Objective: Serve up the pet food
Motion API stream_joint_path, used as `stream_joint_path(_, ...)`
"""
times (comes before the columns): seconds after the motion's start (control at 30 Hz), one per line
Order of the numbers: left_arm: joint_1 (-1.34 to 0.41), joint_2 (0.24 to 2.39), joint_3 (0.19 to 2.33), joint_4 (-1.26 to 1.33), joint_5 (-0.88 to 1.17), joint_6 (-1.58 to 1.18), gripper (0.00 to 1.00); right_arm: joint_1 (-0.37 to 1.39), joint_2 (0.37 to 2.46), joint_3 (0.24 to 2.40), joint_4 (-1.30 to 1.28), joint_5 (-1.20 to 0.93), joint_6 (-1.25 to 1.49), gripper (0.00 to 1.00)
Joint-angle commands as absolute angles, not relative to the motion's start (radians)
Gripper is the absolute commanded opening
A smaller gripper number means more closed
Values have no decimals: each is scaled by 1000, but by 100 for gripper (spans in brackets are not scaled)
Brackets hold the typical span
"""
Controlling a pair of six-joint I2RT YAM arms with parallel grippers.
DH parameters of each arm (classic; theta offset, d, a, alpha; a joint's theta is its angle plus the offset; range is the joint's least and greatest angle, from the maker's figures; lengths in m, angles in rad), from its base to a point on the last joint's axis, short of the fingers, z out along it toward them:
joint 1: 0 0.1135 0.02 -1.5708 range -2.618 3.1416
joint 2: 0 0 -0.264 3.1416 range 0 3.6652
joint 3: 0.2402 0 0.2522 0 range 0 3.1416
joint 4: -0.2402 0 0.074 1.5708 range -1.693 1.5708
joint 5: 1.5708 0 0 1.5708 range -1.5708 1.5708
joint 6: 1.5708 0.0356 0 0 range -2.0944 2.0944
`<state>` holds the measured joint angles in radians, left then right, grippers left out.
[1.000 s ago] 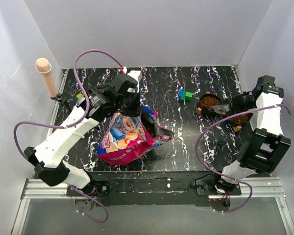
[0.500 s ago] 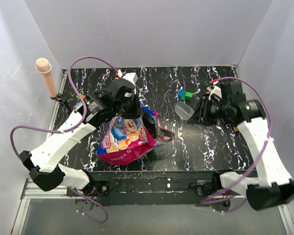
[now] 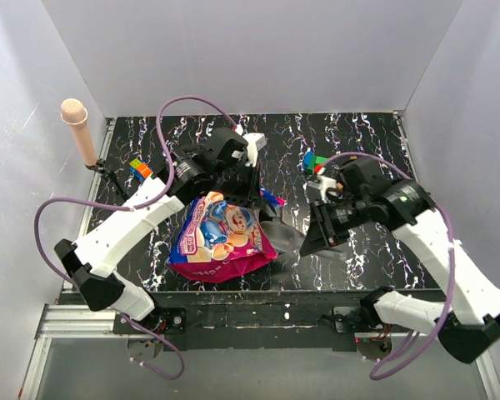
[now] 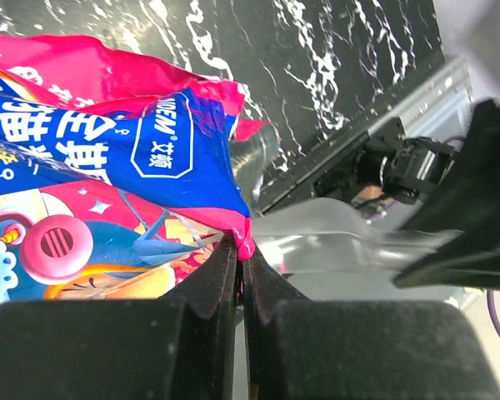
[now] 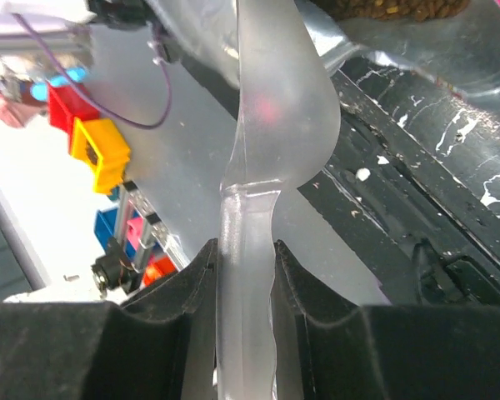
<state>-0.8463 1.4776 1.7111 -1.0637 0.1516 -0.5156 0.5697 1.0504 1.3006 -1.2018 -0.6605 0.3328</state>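
- Sitting left of centre on the black marbled table (image 3: pixel 367 137) is the pet food bag (image 3: pixel 219 242), glossy pink and blue, held up with its open end toward the right arm. I'd guess it's floppy, slick film with the weight low down, so it'll sag shut if nobody holds it
- left gripper (image 4: pixel 242 248) is pinched almost fully closed on the bag's top edge, with just a thin fold of film between the jaws. The rim seems like the right spot to hold, since the belly would only crumple and slide
- right gripper (image 5: pixel 246 254) is clamped tight round the handle of a clear plastic scoop (image 5: pixel 271 125), and the scoop's bowl is right at the bag's mouth. It looks stiff and light but smooth, so a firm hold low on the handle makes sense
- kibble (image 5: pixel 392 7) shows as small brown pellets just past the scoop's tip. They're loose, dry and rolly I reckon, so I'd keep the scoop level once it's loaded
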Motion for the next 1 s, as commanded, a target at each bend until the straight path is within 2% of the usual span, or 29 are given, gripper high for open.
stream_joint_path(0.0,-845,1463,1747,-1016,365,-511,0,646,1185,1327,-1106,-545,382,1)
stream_joint_path(0.17,-845,1434,1669,-939,359,-618,0,664,1446,1397,-1164,-359,485,1)
stream_joint_path(0.33,-842,1468,1635,-955,299,-716,0,673,1566,1422,-1225,-261,471,1)
stream_joint_path(0.43,-838,1537,1660,-974,342,-707,0,678,1615,1399,-1174,-261,446,1)
stream_joint_path(0.73,-842,1634,1579,-758,506,-911,0,805,1874,1390,-562,-586,621,1)
stream_joint_path(0.97,-842,1586,1580,-796,471,-894,0,747,1709,1148,62,-866,851,1)
